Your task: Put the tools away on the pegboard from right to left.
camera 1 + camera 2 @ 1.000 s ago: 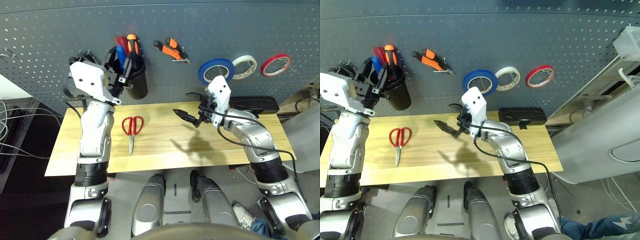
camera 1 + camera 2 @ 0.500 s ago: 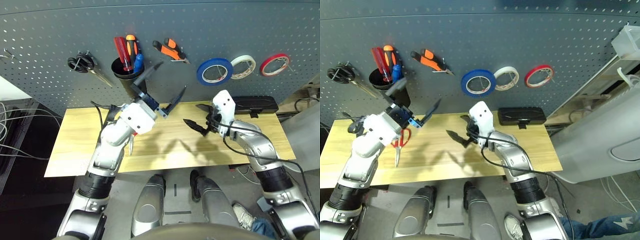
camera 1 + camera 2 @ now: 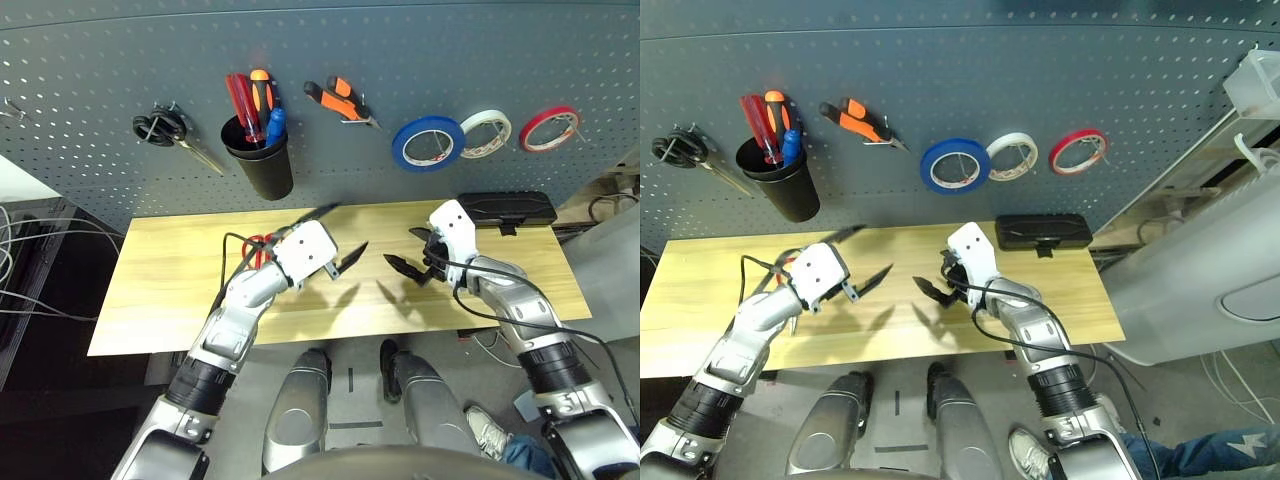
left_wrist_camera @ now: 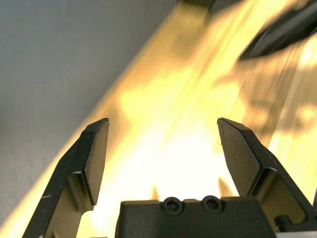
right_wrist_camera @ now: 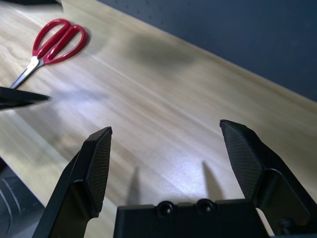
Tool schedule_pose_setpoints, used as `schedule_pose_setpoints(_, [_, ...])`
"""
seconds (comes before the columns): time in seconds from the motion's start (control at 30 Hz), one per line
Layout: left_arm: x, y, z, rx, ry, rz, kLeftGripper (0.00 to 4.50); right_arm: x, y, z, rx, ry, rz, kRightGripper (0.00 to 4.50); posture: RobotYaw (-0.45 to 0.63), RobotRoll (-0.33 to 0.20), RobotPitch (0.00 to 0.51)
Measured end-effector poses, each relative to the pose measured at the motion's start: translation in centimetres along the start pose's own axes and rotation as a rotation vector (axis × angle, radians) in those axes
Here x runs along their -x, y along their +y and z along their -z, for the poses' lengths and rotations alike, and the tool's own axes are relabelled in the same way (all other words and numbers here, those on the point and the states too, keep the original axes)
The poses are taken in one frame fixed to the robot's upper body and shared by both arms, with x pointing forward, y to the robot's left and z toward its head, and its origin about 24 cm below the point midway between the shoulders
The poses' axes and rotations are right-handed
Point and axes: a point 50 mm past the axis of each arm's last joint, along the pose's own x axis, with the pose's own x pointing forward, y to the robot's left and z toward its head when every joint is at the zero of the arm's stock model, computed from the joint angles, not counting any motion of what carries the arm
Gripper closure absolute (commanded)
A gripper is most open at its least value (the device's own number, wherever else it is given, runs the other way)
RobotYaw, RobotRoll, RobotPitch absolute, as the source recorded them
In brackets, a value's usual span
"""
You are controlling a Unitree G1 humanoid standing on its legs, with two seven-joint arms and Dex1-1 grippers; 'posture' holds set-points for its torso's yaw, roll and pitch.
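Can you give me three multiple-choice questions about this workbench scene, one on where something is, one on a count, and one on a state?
1. Where do the red-handled scissors lie?
A. on the wooden table
B. in the black cup
C. on a pegboard hook

2. How many tape rolls hang on the pegboard?
A. one
B. two
C. three

3. How do the two grippers stand?
A. both shut on tools
B. both open and holding nothing
C. left open, right shut

Answers:
1. A: the scissors rest flat on the table, partly behind the left arm.
2. C: a blue tape roll, a white one and a red one hang in a row.
3. B: the left gripper and the right gripper show spread fingers with only table between them.
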Motion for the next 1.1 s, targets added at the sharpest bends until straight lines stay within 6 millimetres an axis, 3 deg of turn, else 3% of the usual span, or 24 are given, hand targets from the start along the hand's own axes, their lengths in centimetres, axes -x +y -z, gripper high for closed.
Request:
schedule_pose_setpoints(0.3, [1.1, 3.0, 5.4, 0.240, 0.323, -0.253, 0.04, -0.4, 0.3, -0.1, -0.009, 0.010, -0.023, 0.00, 0.13, 0.000, 0.239])
schedule_pose_setpoints(0.53, [0.5, 5.1, 6.5, 0.364, 0.387, -0.380, 0.04, -0.7, 0.8, 0.0, -0.042, 0.039, -0.054, 0.00, 0.12, 0.000, 0.247])
schedule_pose_setpoints(0.83, [-0.7, 6.1, 6.6, 0.464, 0.407, -0.443, 0.04, -1.0, 1.5, -1.1, -0.039, 0.018, -0.096, 0.00, 0.11, 0.000, 0.260])
schedule_pose_setpoints(1.1, [-0.1, 6.1, 8.1, 0.519, 0.467, -0.495, 0.04, -1.0, 2.2, -1.1, -0.036, 0.024, -0.123, 0.00, 0.11, 0.000, 0.268])
